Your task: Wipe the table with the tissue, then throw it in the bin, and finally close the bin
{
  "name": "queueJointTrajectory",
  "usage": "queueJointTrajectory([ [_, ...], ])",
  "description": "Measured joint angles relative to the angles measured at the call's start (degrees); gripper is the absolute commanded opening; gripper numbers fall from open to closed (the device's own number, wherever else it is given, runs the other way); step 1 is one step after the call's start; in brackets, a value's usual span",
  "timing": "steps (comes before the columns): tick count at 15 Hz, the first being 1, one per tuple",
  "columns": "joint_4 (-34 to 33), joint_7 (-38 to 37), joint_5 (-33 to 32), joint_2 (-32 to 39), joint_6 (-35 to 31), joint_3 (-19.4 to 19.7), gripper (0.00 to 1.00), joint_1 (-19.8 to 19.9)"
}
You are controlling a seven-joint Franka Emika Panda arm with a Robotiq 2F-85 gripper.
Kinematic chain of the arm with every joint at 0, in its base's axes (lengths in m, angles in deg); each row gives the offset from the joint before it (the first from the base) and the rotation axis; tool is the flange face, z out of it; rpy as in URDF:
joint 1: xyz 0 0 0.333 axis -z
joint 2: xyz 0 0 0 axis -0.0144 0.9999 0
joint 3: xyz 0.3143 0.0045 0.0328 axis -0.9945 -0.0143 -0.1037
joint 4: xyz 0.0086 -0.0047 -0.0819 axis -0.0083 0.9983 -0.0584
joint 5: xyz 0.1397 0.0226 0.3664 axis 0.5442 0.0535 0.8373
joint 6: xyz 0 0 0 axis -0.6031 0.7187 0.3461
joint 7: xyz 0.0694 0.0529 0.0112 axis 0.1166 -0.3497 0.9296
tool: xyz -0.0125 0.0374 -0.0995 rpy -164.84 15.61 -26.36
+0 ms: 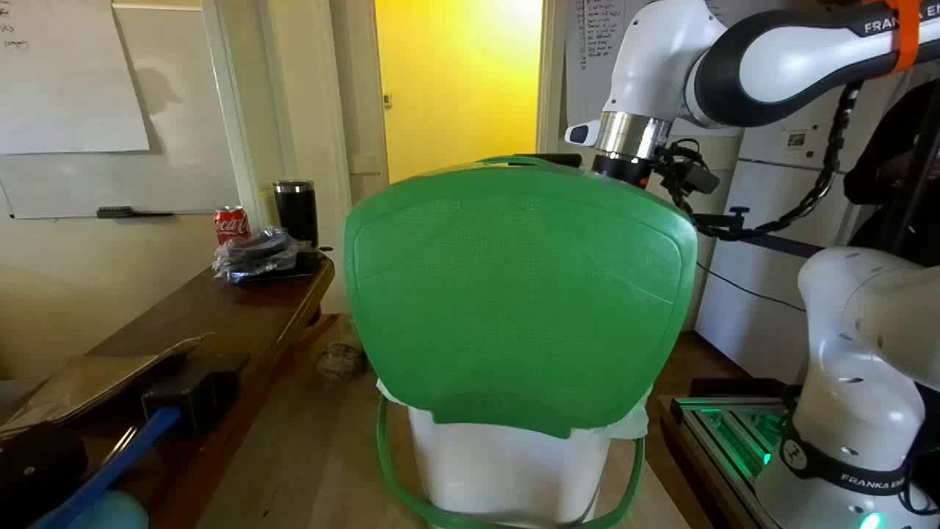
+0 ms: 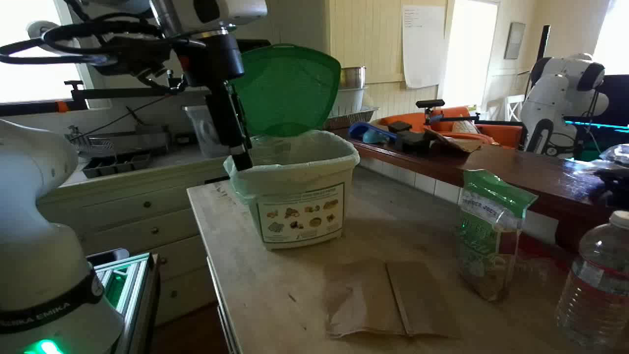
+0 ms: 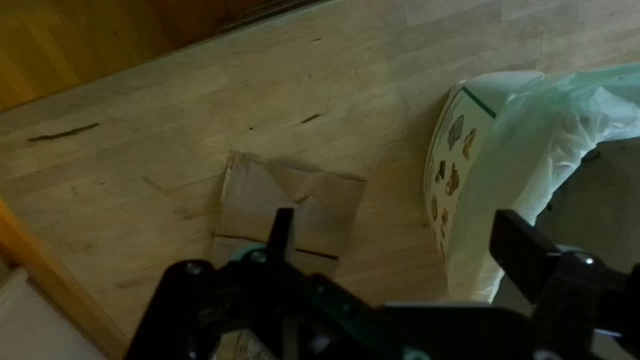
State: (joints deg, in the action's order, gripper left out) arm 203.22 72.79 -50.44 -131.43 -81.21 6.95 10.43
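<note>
The bin is a white tub point(image 2: 304, 206) with a pale liner over its rim. Its green lid point(image 1: 521, 294) stands raised, also seen in an exterior view point(image 2: 290, 93). The bin also shows at the right of the wrist view point(image 3: 500, 150). A flat folded brown paper, probably the tissue point(image 2: 388, 300), lies on the table before the bin and shows in the wrist view point(image 3: 295, 200). My gripper point(image 3: 392, 217) is open and empty, pointing down beside the bin's rim in an exterior view point(image 2: 242, 160). The lid hides it in an exterior view.
The wooden table point(image 2: 275, 290) has small dark marks or bits point(image 3: 62, 132). A green and white food bag point(image 2: 491, 241) and a water bottle point(image 2: 597, 280) stand at its side. A dark wooden counter point(image 2: 516, 167) with several objects runs along the table.
</note>
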Motion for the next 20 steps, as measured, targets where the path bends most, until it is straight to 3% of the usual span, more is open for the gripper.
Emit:
queueJointTrajectory([
  [10, -0.44, -1.81, 0.21, 0.66, -1.6, 0.39, 1.0, 0.63],
  [14, -2.52, -1.88, 1.21, 5.33, -3.11, 4.25, 1.0, 1.1],
  [20, -4.52, 1.13, 6.49, 15.25, -12.19, 9.71, 1.0, 1.14],
])
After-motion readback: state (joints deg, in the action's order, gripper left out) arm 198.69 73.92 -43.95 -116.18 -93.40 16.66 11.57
